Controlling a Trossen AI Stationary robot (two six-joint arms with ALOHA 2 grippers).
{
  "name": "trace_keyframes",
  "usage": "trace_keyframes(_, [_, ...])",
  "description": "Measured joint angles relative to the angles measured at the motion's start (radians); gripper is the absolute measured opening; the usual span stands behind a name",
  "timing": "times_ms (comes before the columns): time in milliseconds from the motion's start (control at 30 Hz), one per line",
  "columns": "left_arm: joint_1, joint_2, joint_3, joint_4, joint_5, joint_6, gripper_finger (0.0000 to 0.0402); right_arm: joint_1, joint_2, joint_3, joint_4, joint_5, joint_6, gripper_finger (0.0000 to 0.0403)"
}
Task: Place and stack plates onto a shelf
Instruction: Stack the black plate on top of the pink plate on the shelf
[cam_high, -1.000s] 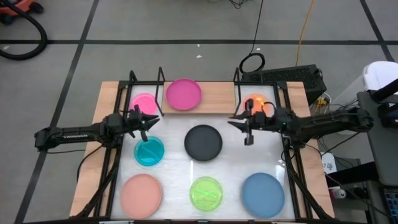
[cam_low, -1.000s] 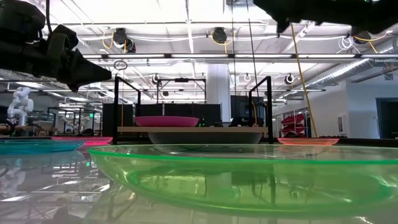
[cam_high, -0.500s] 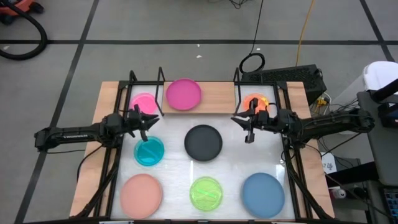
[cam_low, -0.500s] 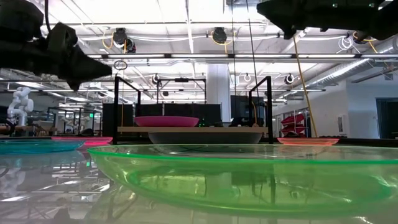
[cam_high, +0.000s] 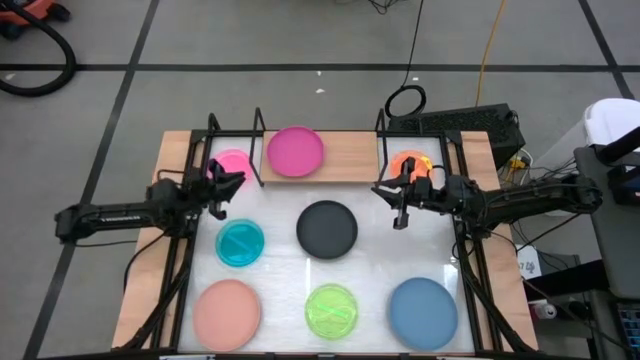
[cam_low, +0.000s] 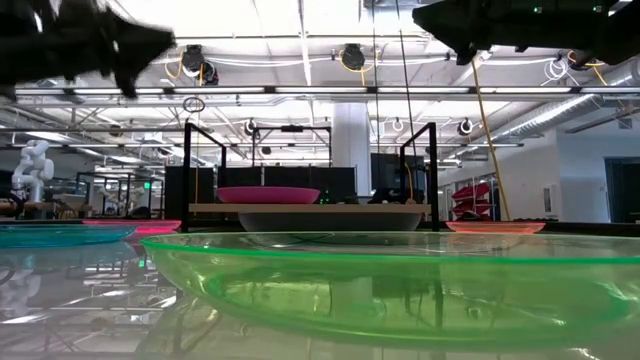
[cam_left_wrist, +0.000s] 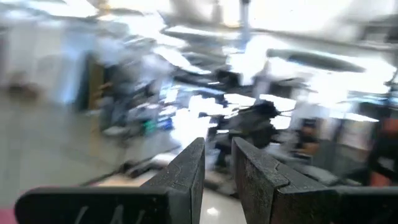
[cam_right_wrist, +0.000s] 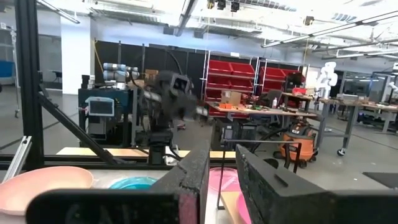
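Hovering beside the hot pink plate, the left claw is nearly closed and empty. At three o'clock, by the orange plate, the right claw is likewise narrow, gripping nothing.

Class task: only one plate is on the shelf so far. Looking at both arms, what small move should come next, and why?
Probably lower the left tool onto the hot pink plate. It hangs beside that plate with nothing held, and only the magenta plate lies on the shelf. The right tool waits near the orange plate.
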Motion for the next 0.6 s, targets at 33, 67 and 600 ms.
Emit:
trace_keyframes(33, [0.0,0.006,0.036,-0.006,0.052,0.024,0.0084,0.0,0.0,0.0,0.0,0.0,-0.001,0.0061])
trace_keyframes(67, [-0.004,0.016,0.084,-0.034,0.092,0.049,0.0084,0.0,0.0,0.0,0.0,0.0,-0.001,0.0061])
trace_keyframes(600, [-0.156,0.722,0.66,-0.824,-0.013,0.279,0.0084,-0.001,0.001,0.0,-0.049,0.026,0.028,0.0061])
